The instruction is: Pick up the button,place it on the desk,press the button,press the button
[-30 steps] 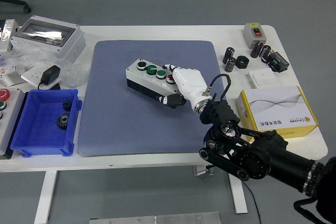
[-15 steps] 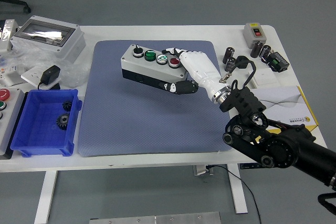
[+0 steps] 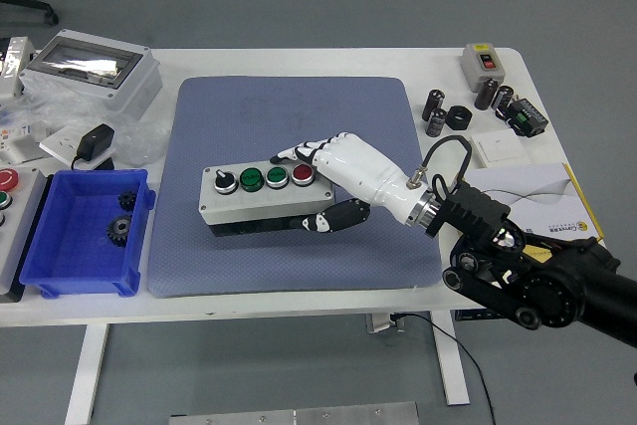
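Grey button box point(image 3: 257, 199) is held with its long axis left-right, buttons facing up, over the blue mat point(image 3: 219, 116). Right hand point(image 3: 333, 181) clamps its right end between fingers and thumb. Box has shifted nearer and leftward since earlier.

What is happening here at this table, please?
The robot's right hand holds a button box by its right end, fingers over the top and thumb against the front side. The box has a black knob, two green buttons and a red one on top, and it is over the front part of the blue mat; whether it rests on the mat or is just above it, I cannot tell. No button is being pressed yet. The left arm is not visible.
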Robot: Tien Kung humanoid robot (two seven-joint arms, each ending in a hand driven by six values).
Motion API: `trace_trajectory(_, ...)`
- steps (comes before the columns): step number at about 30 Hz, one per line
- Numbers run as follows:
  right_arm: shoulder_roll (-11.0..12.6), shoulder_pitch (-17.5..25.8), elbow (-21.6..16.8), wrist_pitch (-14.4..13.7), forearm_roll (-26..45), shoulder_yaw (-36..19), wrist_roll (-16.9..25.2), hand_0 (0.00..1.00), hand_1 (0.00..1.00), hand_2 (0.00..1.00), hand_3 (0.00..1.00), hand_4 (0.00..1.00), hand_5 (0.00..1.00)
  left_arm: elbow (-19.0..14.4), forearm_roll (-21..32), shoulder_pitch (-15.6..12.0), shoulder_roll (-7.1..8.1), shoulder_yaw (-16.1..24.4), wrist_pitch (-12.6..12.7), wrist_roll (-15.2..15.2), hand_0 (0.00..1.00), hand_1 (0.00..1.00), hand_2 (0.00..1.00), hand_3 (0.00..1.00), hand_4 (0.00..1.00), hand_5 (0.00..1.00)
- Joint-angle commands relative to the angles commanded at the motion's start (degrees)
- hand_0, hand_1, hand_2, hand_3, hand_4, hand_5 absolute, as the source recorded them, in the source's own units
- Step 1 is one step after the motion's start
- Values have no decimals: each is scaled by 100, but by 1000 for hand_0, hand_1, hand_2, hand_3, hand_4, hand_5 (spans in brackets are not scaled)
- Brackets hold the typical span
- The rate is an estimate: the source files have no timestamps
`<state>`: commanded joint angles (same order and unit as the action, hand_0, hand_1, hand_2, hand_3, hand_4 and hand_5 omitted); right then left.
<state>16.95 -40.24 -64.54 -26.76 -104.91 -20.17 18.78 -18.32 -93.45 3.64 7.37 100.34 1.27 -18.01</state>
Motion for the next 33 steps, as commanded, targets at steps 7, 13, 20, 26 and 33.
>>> trace_trajectory(7,-232,45,341,-49,-84,123,-275,262,370,341,360,101,2,4,-23,3,8,8,-9,7,618,503,495,625,209,2)
trace_trajectory(13,-469,109,709,-2,-117,-24,-478,283,385,351,368,97,2,4,-40,6,3,20,-15,8,618,503,494,624,207,2)
trace_trajectory(20,-473,161,771,82,-111,-162,-475,283,387,353,372,101,2,3,-36,6,12,21,-13,6,617,502,494,623,206,2)
trace_trajectory(26,-512,215,808,188,-164,-313,-533,290,392,352,369,114,2,7,-52,10,1,29,-24,11,617,502,494,623,204,2)
trace_trajectory(33,-544,234,852,303,-291,-316,-641,692,615,595,607,376,2,5,-57,9,-1,31,-32,1,615,502,493,622,200,2)
